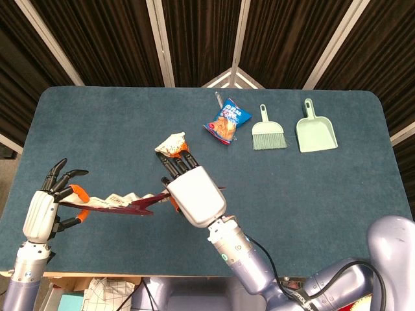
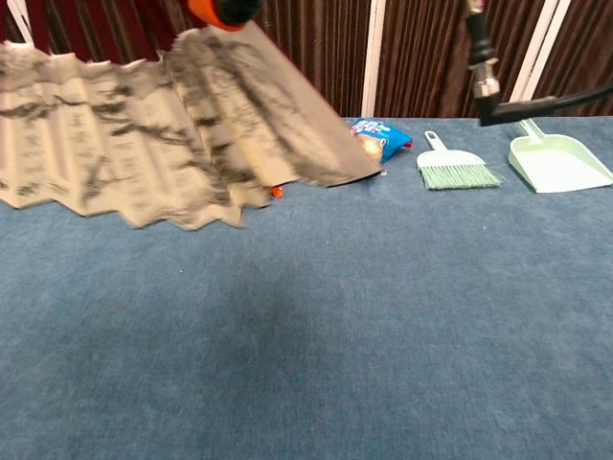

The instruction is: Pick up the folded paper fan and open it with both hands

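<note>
The paper fan [image 1: 123, 202] hangs above the table's front left, spread wide between my two hands. In the chest view the fan [image 2: 144, 144] fills the upper left, its pleated paper printed with black ink painting. My left hand [image 1: 48, 204] holds the fan's left end, with some fingers spread upward. My right hand [image 1: 192, 191] grips the right end, its white back turned to the head camera and its black fingers stretching forward past the fan rib. Neither hand shows clearly in the chest view.
A crumpled wrapper [image 1: 172, 145] lies just beyond my right hand. A blue snack bag [image 1: 227, 121], a green brush [image 1: 268, 133] and a green dustpan [image 1: 316, 131] sit at the back right of the blue table [image 1: 311, 194].
</note>
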You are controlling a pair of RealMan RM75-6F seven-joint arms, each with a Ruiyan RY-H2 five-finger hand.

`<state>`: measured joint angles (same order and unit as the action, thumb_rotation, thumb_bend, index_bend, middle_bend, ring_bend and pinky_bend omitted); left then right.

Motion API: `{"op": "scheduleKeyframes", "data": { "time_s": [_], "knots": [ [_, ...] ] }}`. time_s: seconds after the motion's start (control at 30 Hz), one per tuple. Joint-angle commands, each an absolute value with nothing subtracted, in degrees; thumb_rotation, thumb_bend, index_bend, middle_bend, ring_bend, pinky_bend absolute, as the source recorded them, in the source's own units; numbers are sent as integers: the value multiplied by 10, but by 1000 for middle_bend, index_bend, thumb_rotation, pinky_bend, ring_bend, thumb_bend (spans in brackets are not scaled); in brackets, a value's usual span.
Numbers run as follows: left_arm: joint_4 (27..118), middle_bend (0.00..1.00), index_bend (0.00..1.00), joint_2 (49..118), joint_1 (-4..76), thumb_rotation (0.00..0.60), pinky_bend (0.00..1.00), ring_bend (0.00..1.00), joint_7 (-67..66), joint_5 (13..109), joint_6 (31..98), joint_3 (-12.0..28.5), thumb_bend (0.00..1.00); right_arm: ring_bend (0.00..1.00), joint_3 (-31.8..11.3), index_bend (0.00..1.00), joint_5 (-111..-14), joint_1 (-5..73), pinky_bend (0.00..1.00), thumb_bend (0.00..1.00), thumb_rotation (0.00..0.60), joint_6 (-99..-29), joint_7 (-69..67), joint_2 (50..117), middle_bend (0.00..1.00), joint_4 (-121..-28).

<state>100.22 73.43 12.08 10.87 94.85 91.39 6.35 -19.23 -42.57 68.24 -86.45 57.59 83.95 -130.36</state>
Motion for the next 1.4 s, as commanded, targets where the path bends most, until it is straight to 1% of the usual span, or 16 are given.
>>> {"op": "scheduleKeyframes", "data": {
  "time_s": [0.03, 0.4, 0.67, 0.87, 1.0, 1.13, 1.4],
  "knots": [
    [1000, 249, 629, 732, 126, 600, 86, 0, 104, 949, 915, 71, 530, 252, -182, 740, -447, 653, 180, 500, 600, -848, 532, 807, 140, -1302],
    [964, 251, 621, 746, 162, 600, 85, 0, 92, 982, 929, 109, 530, 252, -153, 741, -526, 580, 180, 499, 600, -813, 434, 705, 141, -1268],
    [910, 251, 617, 791, 207, 600, 86, 0, 23, 1022, 926, 129, 529, 252, -137, 741, -576, 537, 180, 501, 600, -784, 363, 652, 141, -1236],
    [888, 251, 611, 823, 227, 600, 86, 0, -9, 1039, 929, 133, 528, 252, -128, 741, -597, 521, 180, 500, 600, -765, 341, 643, 141, -1210],
    [885, 251, 590, 837, 236, 600, 86, 0, -18, 1045, 928, 132, 507, 252, -122, 741, -607, 515, 181, 500, 600, -757, 331, 646, 141, -1192],
    [880, 250, 591, 851, 247, 600, 85, 0, -38, 1053, 927, 134, 503, 252, -115, 741, -623, 506, 181, 500, 600, -749, 315, 655, 142, -1167],
    [859, 249, 590, 867, 269, 600, 100, 0, -118, 1071, 936, 155, 503, 252, -109, 741, -654, 488, 180, 500, 600, -741, 278, 676, 148, -1110]
  ]
}}
